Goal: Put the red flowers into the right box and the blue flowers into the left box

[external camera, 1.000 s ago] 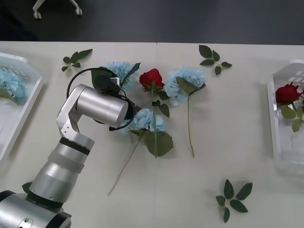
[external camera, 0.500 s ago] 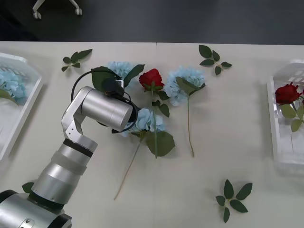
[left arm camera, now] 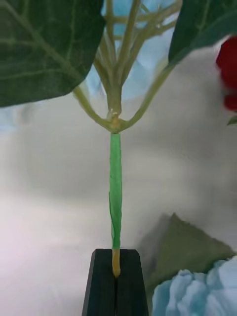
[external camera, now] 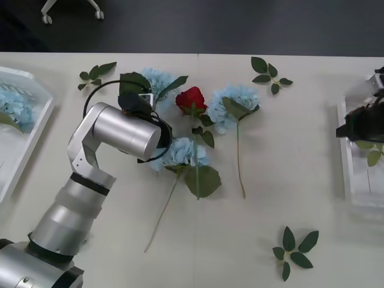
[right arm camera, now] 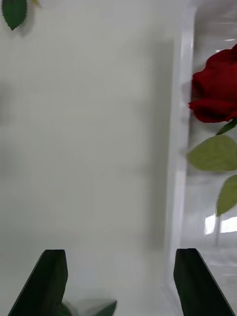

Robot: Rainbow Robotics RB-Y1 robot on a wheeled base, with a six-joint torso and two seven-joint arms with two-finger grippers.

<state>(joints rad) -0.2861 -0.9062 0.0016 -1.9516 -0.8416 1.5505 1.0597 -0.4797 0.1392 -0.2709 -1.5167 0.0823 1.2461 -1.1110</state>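
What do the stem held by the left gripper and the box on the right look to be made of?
The stem in the left gripper looks like moulded plastic: tan, with green tape wrapped round part of it and the bare stem showing at the clamped tip. The right box appears to be glossy white translucent plastic; its rim is smooth, and a red rose lies inside.

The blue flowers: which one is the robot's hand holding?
The far-left blue flower on the table; the left hand pinches its stem, the others lie loose.

Bright, even overhead light; soft faint shadows on the surface (external camera: 288, 180); both wrist views blurred, right tool (external camera: 354, 127) motion-smeared.
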